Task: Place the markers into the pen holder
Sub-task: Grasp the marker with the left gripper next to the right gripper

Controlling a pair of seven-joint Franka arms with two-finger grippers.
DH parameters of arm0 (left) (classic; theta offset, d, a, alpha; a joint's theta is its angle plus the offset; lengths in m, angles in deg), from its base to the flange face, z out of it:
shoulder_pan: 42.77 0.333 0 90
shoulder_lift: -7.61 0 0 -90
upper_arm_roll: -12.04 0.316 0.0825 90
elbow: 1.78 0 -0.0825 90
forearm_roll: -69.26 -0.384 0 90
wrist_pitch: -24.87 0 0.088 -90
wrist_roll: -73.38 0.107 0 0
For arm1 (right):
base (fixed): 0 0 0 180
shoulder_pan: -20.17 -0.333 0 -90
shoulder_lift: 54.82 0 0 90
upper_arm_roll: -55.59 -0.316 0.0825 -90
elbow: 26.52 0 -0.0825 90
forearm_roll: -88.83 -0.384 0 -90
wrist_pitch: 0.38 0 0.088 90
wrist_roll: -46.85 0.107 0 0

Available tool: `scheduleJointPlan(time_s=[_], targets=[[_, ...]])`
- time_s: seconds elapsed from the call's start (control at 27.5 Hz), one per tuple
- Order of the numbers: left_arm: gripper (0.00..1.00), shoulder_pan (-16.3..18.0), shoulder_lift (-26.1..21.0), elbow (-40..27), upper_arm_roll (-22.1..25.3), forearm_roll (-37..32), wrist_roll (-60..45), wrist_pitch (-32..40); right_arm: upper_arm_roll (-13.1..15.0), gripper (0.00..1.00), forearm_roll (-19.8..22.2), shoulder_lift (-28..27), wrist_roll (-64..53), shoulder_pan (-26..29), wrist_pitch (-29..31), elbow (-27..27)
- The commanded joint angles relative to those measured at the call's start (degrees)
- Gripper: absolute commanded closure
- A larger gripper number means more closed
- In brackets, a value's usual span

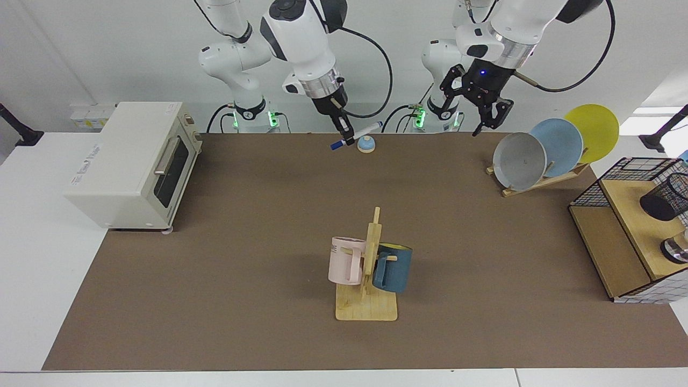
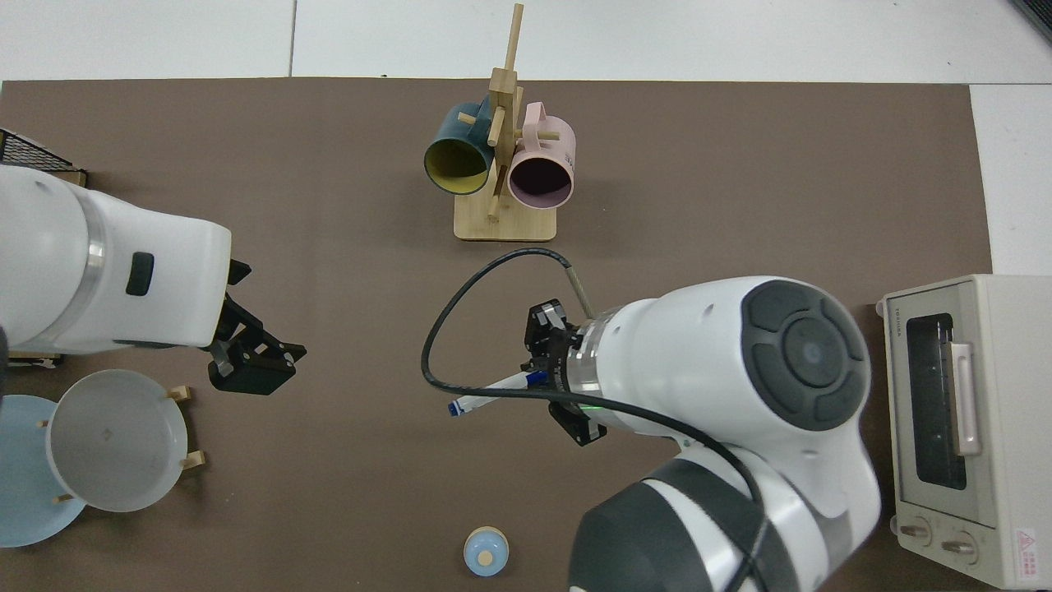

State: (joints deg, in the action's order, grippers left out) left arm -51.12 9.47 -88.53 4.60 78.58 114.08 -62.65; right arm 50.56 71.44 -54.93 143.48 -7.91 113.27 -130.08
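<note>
Lower centre of the facing view: wooden mug rack [image 1: 367,301] with pink mug [image 1: 345,260] and blue mug [image 1: 393,267] hanging off it, on the brown tabletop [image 1: 242,269]. Right edge, mid-height: wooden shelf [image 1: 613,236] with the pen holder [image 1: 664,200], black mesh, lying tilted on top; shiny metal round object [image 1: 675,249] just beside it. Left side: white toaster oven [image 1: 131,164]. Upper right: plate rack [image 1: 543,180] holding grey, blue and yellow plates. Top centre, far edge: right claw [image 1: 346,138] clenched on the marker [image 1: 356,136], held off the tabletop, nearly level, blue cap end lower and toward frame left, well clear of a small blue bell [image 1: 366,144]. Marker is well apart from the pen holder. Top right of centre: left claw [image 1: 486,121] released, fingers spread, nothing in it, up in the air near the plates.
</note>
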Motion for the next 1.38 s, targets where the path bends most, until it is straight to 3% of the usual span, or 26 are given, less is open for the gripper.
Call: scheduleJointPlan(time_s=[0.0,0.18,0.51,0.73,1.02,1.35], targets=[[0.09,-2.4,2.4,-4.8,-0.4,1.1,7.0,-3.5,0.0,1.00,0.1,-2.4,0.1,-2.8,2.3,1.7],[0.10,-6.1,2.9,-7.6,-1.0,1.1,6.3,-6.2,-0.1,1.00,3.9,-3.3,0.1,-4.0,1.5,3.9],[0.16,-7.1,5.7,-13.5,-1.5,1.2,6.7,-9.2,-0.2,1.00,8.5,-4.2,0.1,-4.2,0.3,5.6],[0.24,-9.1,5.8,-15.9,-2.2,2.5,6.1,-11.3,-0.2,1.00,11.1,-7.3,0.2,-4.3,-2.6,12.0],[0.27,-13.0,4.5,-17.9,-2.7,2.5,0.2,-18.2,-0.2,1.00,12.3,-8.6,0.3,-4.2,-3.9,14.4],[0.38,-13.3,4.6,-18.5,-2.7,2.5,0.4,-18.9,-0.2,1.00,12.7,-8.7,0.3,-5.0,-3.9,14.4]])
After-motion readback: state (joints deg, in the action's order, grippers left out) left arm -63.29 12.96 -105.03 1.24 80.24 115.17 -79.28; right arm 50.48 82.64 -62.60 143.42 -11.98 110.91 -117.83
